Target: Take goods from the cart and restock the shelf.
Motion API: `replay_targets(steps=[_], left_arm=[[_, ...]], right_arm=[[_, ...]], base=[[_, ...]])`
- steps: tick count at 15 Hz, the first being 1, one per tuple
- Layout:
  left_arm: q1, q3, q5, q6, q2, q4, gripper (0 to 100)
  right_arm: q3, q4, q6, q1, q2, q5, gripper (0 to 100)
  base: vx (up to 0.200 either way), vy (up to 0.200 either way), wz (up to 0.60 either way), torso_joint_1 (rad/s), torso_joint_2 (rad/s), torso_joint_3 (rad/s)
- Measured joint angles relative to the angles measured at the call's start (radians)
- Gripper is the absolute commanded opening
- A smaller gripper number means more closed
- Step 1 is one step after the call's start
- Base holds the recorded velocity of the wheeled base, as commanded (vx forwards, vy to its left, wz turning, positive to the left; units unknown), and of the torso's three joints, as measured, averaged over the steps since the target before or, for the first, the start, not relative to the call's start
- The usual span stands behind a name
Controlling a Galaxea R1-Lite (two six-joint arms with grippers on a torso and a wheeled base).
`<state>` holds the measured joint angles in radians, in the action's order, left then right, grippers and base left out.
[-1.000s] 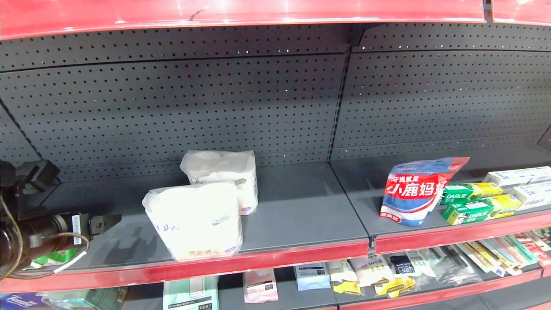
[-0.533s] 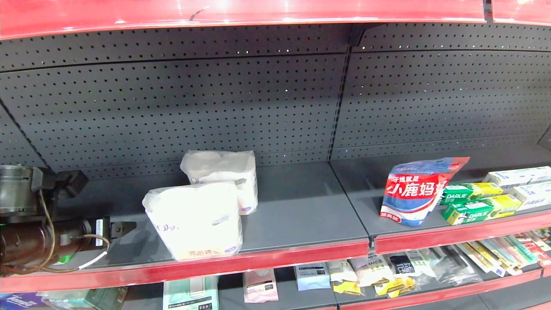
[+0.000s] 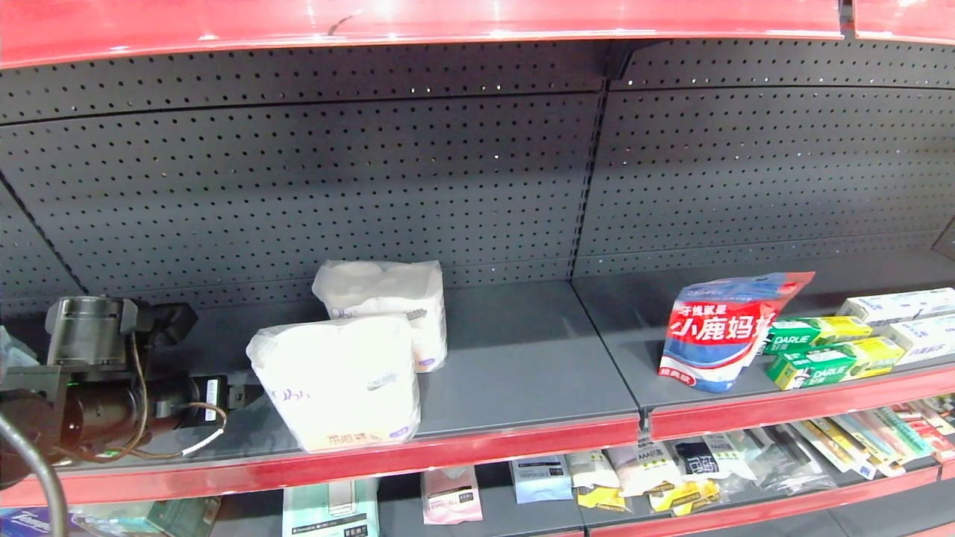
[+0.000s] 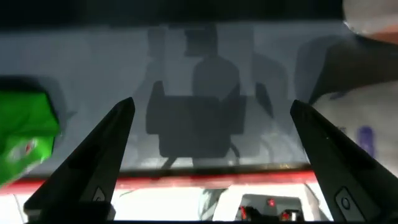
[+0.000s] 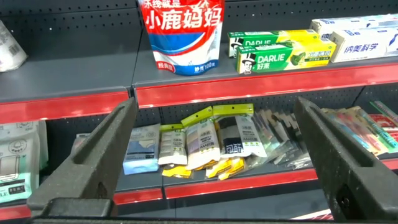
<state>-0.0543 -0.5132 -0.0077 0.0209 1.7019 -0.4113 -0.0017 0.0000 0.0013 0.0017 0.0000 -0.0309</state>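
A dark grey metal shelf with a red front edge (image 3: pixel 522 373) carries the goods. Near its front lip stands a plump white plastic-wrapped pack of tissue rolls (image 3: pixel 336 380), and everything else sits around that pack. A second white pack of the same kind (image 3: pixel 384 298) stands just behind it, slightly to the right, the two touching or nearly so.

Close on the pack's left, low over the shelf board, hangs the left gripper (image 4: pixel 212 104). Its jaws are spread wide with nothing between them, and I cannot tell whether it touches the wrapping. Farther left of the pack lies a bright green packet (image 4: pixel 25 137).

Well to the pack's right a red, white and blue stand-up pouch (image 3: pixel 720 332) leans beside stacked green toothpaste boxes (image 3: pixel 813 350).

The right gripper (image 5: pixel 216 102) faces the pouch from in front of the shelf, right of the pack, jaws wide and empty. Below the pack's level, a lower shelf holds small flat packets (image 3: pixel 642 470).
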Motion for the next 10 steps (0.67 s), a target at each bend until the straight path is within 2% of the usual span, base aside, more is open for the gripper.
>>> replay_targets(steps=[3, 10], left_arm=[[0.003, -0.001, 0.000, -0.021, 0.050, -0.040, 100], [0.065, -0.008, 0.000, -0.023, 0.133, -0.082, 100]], right_arm=[[0.000, 0.000, 0.000, 0.000, 0.000, 0.000, 100], [0.000, 0.000, 0.000, 0.000, 0.000, 0.000, 100]], base=[[0.000, 0.000, 0.00, 0.000, 0.00, 0.000], [0.000, 0.000, 0.00, 0.000, 0.00, 0.000]])
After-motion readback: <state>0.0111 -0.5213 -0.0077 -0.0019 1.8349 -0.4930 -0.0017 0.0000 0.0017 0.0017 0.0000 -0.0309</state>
